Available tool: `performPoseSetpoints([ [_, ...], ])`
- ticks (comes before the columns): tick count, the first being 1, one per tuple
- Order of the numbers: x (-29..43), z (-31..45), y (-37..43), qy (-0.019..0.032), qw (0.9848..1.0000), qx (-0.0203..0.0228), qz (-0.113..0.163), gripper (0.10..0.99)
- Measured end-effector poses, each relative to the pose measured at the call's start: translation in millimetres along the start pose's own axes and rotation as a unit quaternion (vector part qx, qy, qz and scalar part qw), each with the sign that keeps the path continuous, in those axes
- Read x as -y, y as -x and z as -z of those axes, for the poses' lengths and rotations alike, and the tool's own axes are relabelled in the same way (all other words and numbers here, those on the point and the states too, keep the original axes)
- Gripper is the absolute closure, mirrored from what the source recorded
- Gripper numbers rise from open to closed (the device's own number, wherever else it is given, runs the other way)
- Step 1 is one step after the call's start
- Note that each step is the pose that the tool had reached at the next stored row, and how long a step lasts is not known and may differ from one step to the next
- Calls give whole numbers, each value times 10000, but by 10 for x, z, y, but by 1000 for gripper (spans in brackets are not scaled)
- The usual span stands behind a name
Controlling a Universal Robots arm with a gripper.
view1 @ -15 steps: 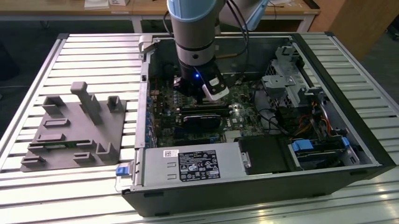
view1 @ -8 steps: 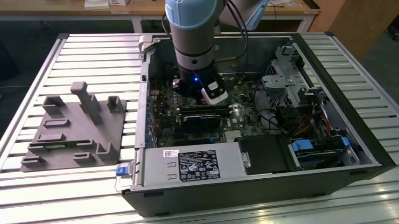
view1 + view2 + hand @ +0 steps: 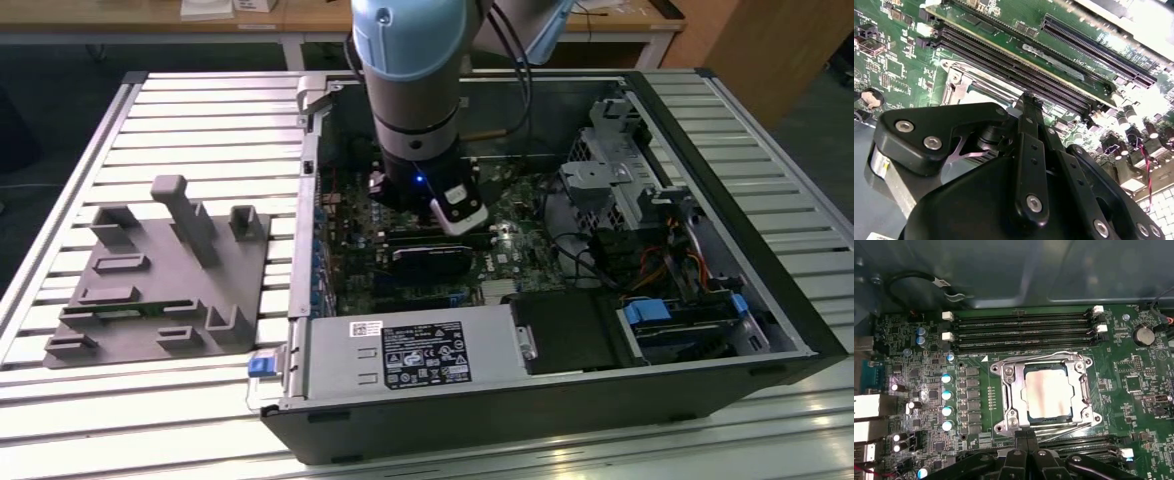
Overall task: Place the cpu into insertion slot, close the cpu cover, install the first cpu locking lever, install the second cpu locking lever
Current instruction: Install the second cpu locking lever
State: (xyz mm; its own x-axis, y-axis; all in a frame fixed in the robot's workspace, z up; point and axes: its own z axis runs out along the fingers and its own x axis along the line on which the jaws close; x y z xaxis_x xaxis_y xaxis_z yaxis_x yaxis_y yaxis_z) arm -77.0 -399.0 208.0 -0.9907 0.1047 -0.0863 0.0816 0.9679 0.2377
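In the first wrist view the cpu (image 3: 1048,392) lies flat in the insertion slot (image 3: 1089,416), its pale metal face showing through the window of the cpu cover (image 3: 1010,390), which lies down over it. Thin wire levers run along two sides of the socket, one on the side towards the long memory slots (image 3: 1054,355) and one on the side towards my gripper (image 3: 1064,426). My gripper (image 3: 1027,434) is shut, with nothing seen between its fingers, and its tips are right at the socket's near edge. In the second wrist view the same shut gripper (image 3: 1028,100) points at the silver socket frame (image 3: 961,80).
Long black memory slots (image 3: 1021,330) run beside the socket, and a row of capacitors (image 3: 946,395) stands near it. In the exterior view my arm (image 3: 414,100) reaches into the open PC case (image 3: 747,250), above a memory module. A grey fixture plate (image 3: 160,280) lies at the exterior view's left.
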Motion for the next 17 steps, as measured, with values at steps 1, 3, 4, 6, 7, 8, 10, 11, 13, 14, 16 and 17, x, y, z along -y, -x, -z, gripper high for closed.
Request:
performPoseSetpoints([
  [1, 15, 1, -7, 26, 10000, -2, -3, 980],
  [3, 45, -1, -25, 75, 10000, -7, -8, 980],
  [4, 58, -3, -34, 98, 10000, -9, -9, 980],
  [6, 83, -7, -48, 143, 9999, -13, -13, 980],
  [7, 97, -9, -51, 167, 9999, -15, -16, 980],
  [8, 111, -9, -53, 192, 9998, -17, -19, 980],
  [10, 130, -11, -62, 243, 9997, -21, -24, 980],
  [11, 136, -15, -71, 267, 9996, -23, -28, 980],
  [13, 144, -25, -96, 316, 9995, -27, -33, 980],
  [14, 148, -31, -111, 339, 9994, -29, -35, 980],
  [16, 154, -44, -129, 374, 9993, -32, -38, 980],
  [17, 155, -54, -130, 383, 9993, -32, -38, 980],
])
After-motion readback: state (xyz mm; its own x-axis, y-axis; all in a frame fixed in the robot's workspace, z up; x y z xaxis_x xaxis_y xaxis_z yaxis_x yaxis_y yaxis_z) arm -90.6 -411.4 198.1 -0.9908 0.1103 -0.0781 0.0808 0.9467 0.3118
